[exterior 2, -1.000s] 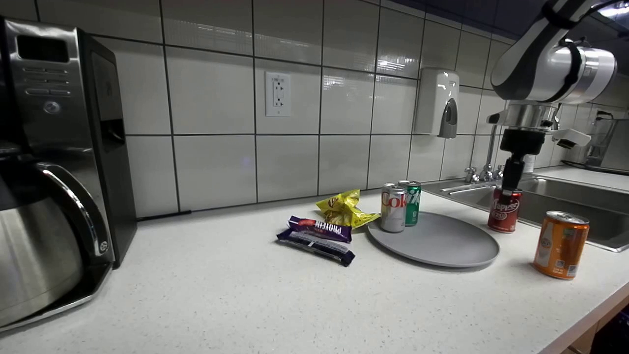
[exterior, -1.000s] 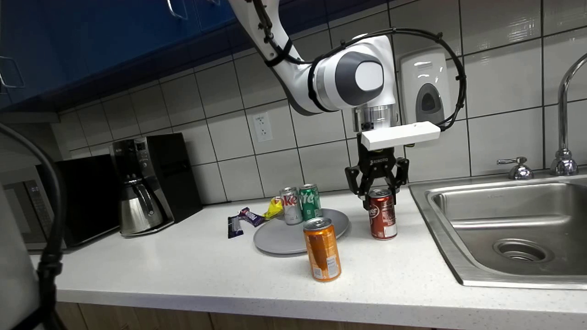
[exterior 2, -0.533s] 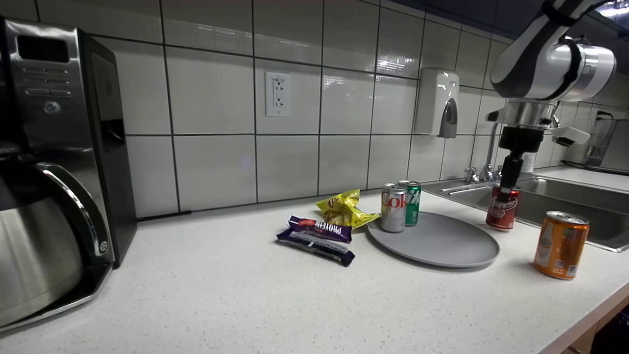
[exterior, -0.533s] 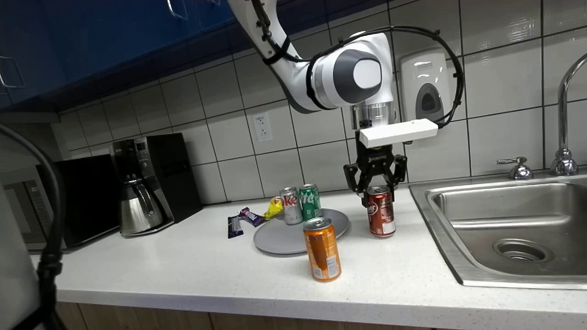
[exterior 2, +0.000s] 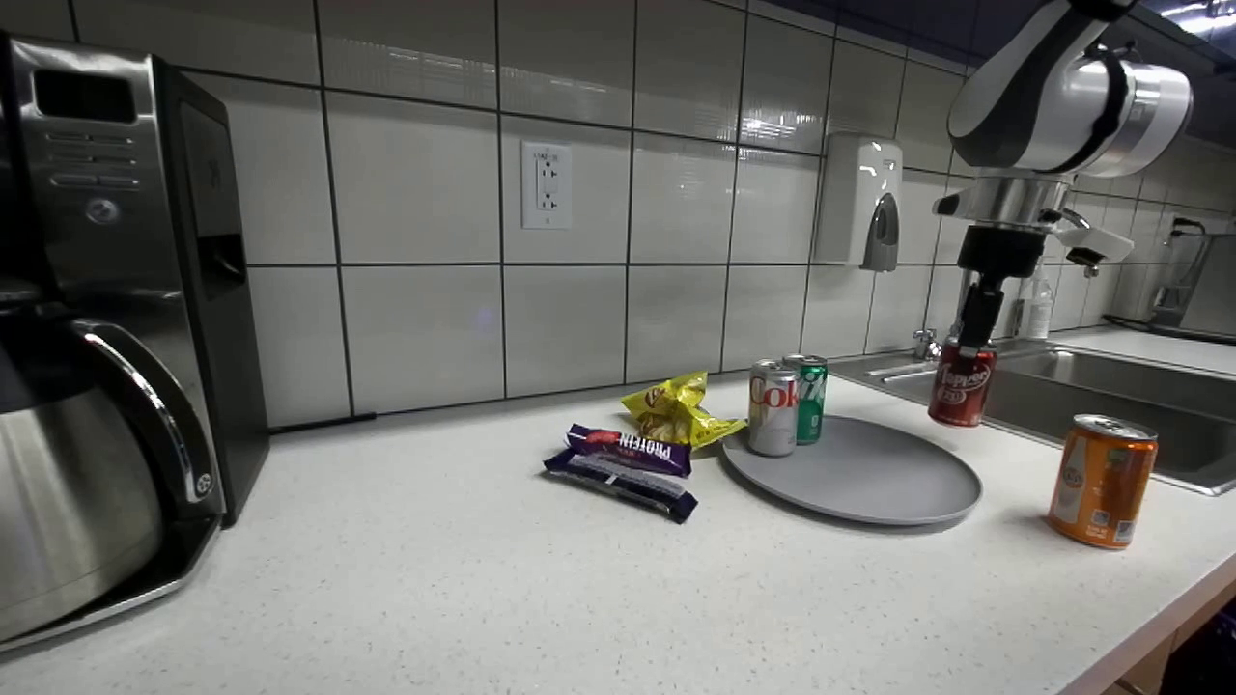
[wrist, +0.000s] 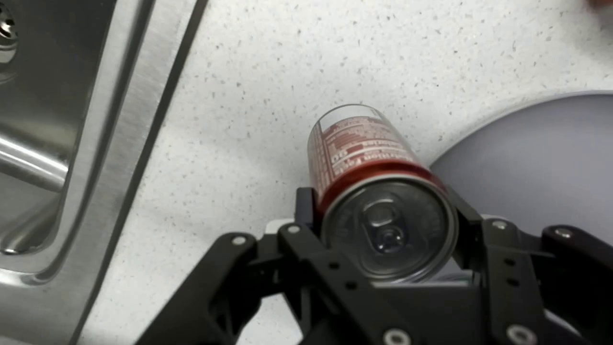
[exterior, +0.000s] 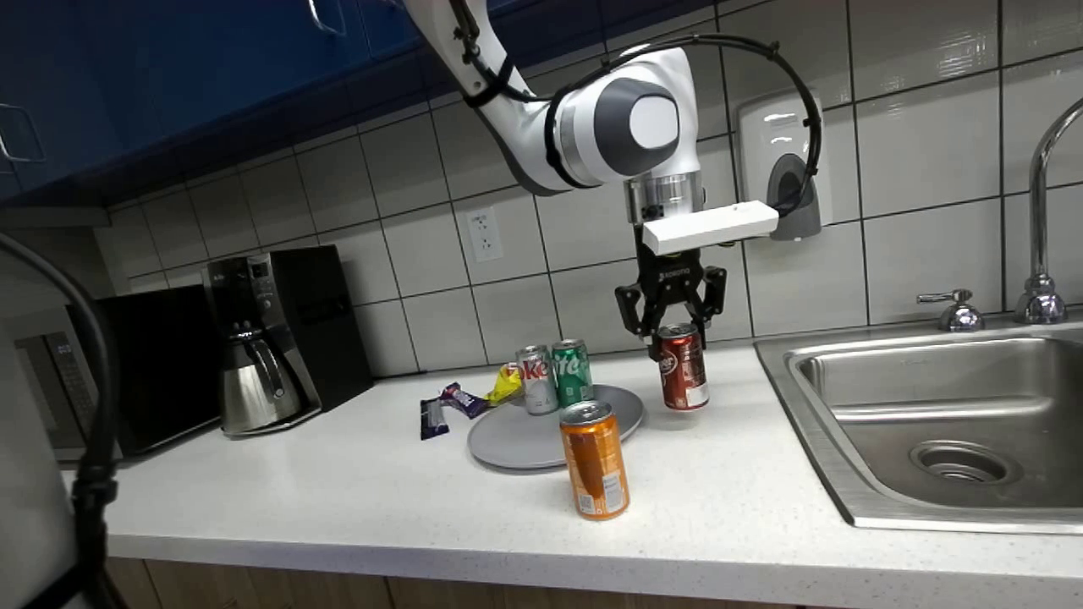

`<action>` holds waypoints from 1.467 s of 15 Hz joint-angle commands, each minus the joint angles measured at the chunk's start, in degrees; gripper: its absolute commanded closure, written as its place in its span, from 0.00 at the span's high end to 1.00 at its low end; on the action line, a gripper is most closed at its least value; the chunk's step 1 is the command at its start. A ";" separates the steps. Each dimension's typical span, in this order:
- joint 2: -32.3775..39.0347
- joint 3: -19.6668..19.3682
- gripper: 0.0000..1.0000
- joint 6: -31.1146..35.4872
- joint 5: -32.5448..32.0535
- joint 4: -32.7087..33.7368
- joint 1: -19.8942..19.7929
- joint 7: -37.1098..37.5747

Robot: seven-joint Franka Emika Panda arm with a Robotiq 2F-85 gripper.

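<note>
My gripper [exterior: 678, 340] is shut on a red Dr Pepper can [exterior: 684, 376], with a finger on either side of its upper part. The can hangs nearly upright a little above the counter, between the plate and the sink. From above, the wrist view shows the can's lid and pull tab between the fingers [wrist: 305, 206]. A grey plate [exterior 2: 869, 487] lies beside it, carrying a silver Coke can [exterior 2: 772, 415] and a green can [exterior 2: 813, 401] at its far side. An orange can [exterior: 595, 465] stands on the counter in front of the plate.
A steel sink [exterior: 812, 440] borders the counter on the can's other side. Beyond the plate lie a yellow snack bag [exterior 2: 676, 410] and two bars in dark wrappers [exterior 2: 628, 452]. A coffee maker [exterior: 288, 330] stands farther along, and a tiled wall [exterior 2: 570, 319] runs behind.
The arm has lifted the red can off the counter and carried it up and leftward in both exterior views. The grip on it has stayed the same. Everything else is still.
</note>
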 commanded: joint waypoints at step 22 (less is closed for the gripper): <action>2.05 5.22 0.38 -1.40 -1.55 4.54 6.80 4.52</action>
